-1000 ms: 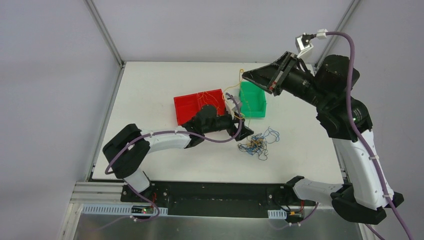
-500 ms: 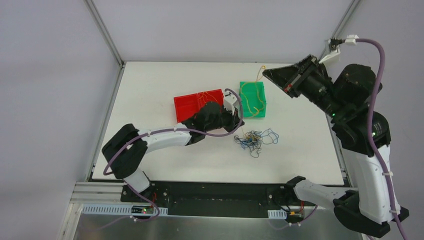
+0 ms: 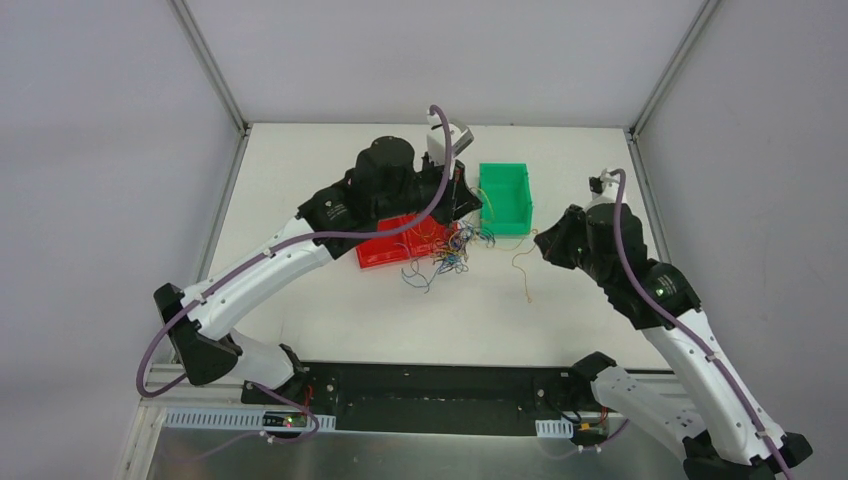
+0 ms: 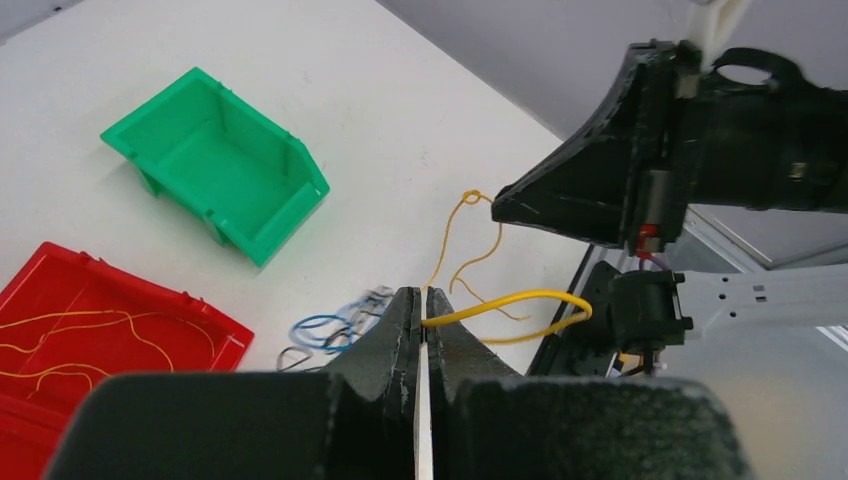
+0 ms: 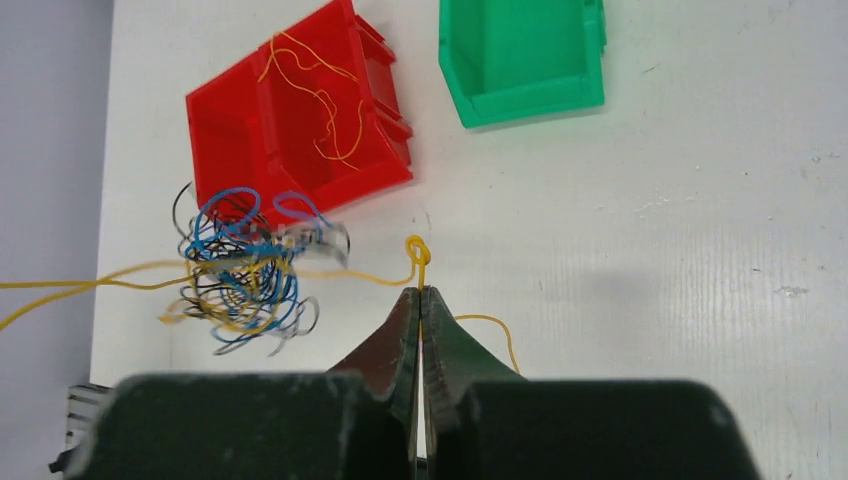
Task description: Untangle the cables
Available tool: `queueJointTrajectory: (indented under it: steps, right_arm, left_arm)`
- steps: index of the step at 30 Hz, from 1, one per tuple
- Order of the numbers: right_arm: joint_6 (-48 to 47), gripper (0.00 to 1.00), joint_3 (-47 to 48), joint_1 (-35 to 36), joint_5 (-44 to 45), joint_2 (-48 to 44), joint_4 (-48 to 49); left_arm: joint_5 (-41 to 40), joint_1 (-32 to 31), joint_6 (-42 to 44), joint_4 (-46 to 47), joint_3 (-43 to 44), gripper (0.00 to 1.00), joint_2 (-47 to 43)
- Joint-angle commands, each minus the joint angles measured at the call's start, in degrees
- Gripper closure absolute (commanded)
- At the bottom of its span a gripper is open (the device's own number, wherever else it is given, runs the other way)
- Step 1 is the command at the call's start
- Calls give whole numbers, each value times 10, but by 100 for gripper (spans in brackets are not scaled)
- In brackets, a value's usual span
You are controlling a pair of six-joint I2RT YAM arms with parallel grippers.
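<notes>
While apparently high over the red bin, left pincer clamped on cables.

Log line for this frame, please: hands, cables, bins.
left hand: shut on yellow cable | right hand: shut on looped yellow strand | tangle: beside red bin | green bin: empty

green bin: glossy plastic | red bin: glossy plastic | table: matt, smooth | cables: smooth sheath

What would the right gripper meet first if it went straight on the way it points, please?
Past the yellow cable it grips, probably the white table, in the gap between the red plastic bin and the green plastic bin; depth is unclear.
</notes>
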Motion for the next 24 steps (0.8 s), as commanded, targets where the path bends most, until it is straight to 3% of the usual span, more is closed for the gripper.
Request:
queueJointTrajectory:
  steps: [1, 4, 9, 11, 13, 17, 21, 24]
  right_arm:
    - [-27, 100, -23, -2, -19, -7, 40]
    - [-30, 82, -44, -2, -42, -6, 40]
    - [-35, 26, -79, -2, -102, -44, 82]
    - [-37, 19, -88, -2, -102, -65, 99]
    - [-45, 19, -91, -2, -102, -76, 110]
    - [-60, 25, -87, -2, -179, -49, 122]
    - [-47, 25, -96, -2, -253, -1, 156]
    - [-40, 25, -114, -1, -301, 8, 207]
  left_arm:
    - [21, -2, -6, -93, 36, 100, -8]
    - [22, -1, -15, -99, 24, 100, -15]
    - [67, -1, 1, -96, -15, 100, -28]
    - [103, -1, 17, -94, -28, 100, -30]
    - [133, 0, 30, -90, -42, 100, -31]
    - [188, -2, 51, -68, -71, 100, -43]
    - [247, -2, 65, -2, -117, 100, -79]
    - [243, -1, 81, 42, -151, 100, -108]
